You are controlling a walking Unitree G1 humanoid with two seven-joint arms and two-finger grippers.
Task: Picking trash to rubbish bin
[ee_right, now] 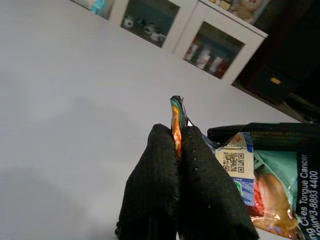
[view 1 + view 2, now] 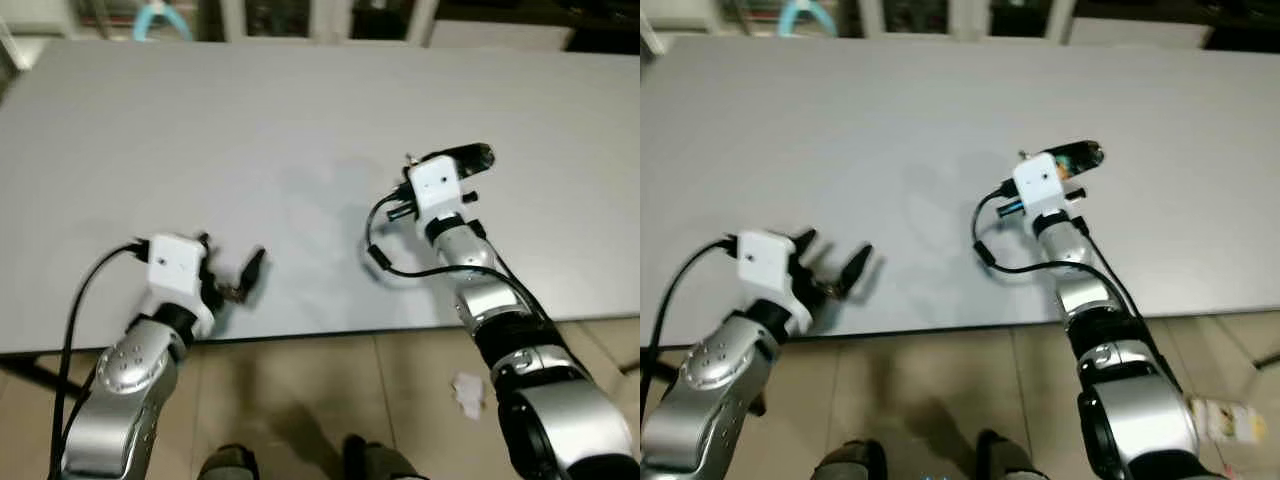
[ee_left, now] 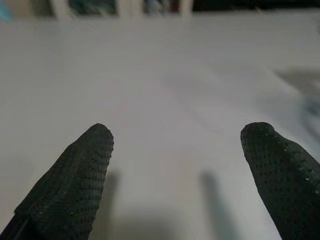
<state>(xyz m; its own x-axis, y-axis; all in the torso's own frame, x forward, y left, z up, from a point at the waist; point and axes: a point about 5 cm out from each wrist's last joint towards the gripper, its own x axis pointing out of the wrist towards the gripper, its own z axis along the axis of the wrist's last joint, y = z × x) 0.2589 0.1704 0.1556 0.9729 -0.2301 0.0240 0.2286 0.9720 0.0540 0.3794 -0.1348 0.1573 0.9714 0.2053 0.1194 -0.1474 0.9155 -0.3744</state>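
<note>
The right gripper [image 1: 177, 150] has its two black fingers [image 1: 155, 185] pressed together on the thin edge of a flat packet [image 1: 265, 185], a piece of trash printed with a QR code and a warning label; the pinch sits at one margin, so most of the packet hangs off to one side of the fingers while a narrow orange-and-green strip pokes up between the tips. From the head views the packet shows dark at the end of the right arm, held above the grey table [image 2: 250, 120], apparently clear of its surface.

The step in hand looks like carrying the packet off to the rubbish bin; I cannot make out a bin from here. To do it well, keep the squeeze firm, since an edge pinch on slick film may slip; move the arm smoothly, without swinging the hanging part; lift clear of the table edge before turning away.

The left gripper [image 2: 230, 275] hovers just over the near edge of the table, fingers spread wide apart and holding nothing; crumpled white litter [image 2: 468, 393] lies on the floor by the right arm, and another packet [image 2: 1225, 420] lies on the floor further to the right.
</note>
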